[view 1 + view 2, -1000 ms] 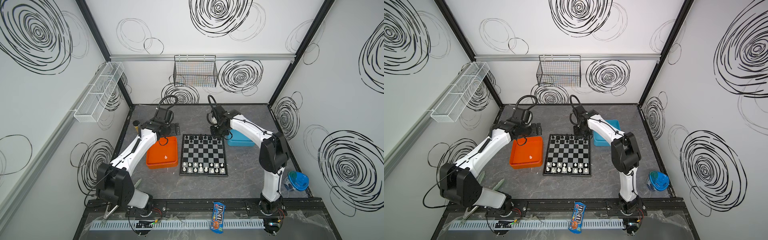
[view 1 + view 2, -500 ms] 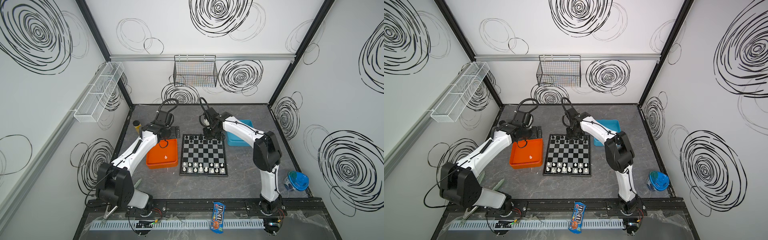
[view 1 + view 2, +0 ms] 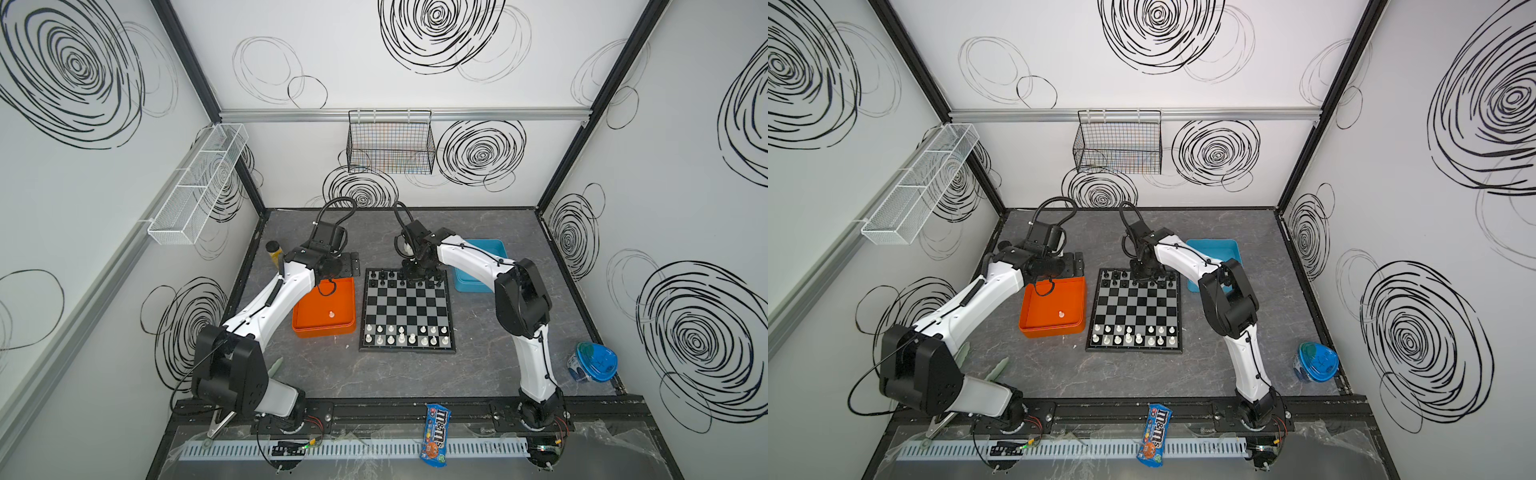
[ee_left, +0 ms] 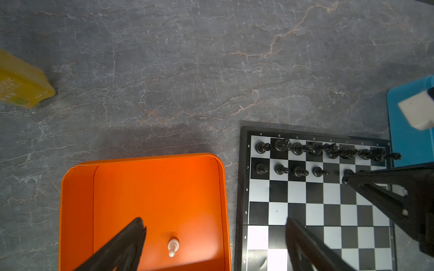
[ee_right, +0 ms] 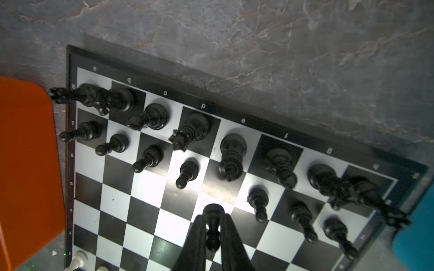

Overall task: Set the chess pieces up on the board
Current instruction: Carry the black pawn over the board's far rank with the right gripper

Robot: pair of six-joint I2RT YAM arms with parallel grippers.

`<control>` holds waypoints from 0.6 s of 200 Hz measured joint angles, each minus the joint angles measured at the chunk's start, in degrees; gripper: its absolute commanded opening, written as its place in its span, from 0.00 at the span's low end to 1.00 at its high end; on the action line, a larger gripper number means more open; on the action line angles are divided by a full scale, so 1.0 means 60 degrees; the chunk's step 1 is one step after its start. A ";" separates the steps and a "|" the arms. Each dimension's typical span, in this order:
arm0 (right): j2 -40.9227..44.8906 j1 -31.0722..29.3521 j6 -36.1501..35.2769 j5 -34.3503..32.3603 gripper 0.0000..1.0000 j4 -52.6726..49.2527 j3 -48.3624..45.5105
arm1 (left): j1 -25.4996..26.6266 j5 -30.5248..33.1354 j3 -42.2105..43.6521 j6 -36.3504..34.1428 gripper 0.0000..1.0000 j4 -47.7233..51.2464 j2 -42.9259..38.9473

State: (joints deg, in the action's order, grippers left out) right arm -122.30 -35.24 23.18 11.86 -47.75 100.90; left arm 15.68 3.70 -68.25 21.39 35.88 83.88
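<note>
Right gripper [image 5: 212,218] mine, clamped on black pawn [image 5: 212,231], low over board [image 5: 145,211], by gap in black pawn row. Go straight down onto empty square, base flat, clear of neighbouring pawns [image 5: 258,201], then ease off. Left gripper [image 4: 215,221] fingers wide apart over orange tray [image 4: 77,199]; white pawn [image 4: 173,246] lies inside.

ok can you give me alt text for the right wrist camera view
The right gripper is shut on a black pawn over the board, near the one gap in the black pawn row. Other black pieces stand in the two rows along one edge; an orange tray lies beside the board.
</note>
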 measured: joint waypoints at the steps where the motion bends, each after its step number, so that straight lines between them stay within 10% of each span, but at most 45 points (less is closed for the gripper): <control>1: 0.0000 0.0000 -0.0004 -0.0007 0.17 0.0000 0.0000 | 0.0000 0.0000 0.0000 -0.0004 0.96 0.0000 0.0000; 120: -0.0572 0.0000 -0.0004 -0.0131 0.18 0.0000 0.0463 | -0.0015 -0.0044 0.0000 -0.0080 0.96 0.0000 0.0000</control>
State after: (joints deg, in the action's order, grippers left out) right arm -125.73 -35.24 23.16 11.07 -47.75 103.68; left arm 15.59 3.44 -68.25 20.91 35.88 83.88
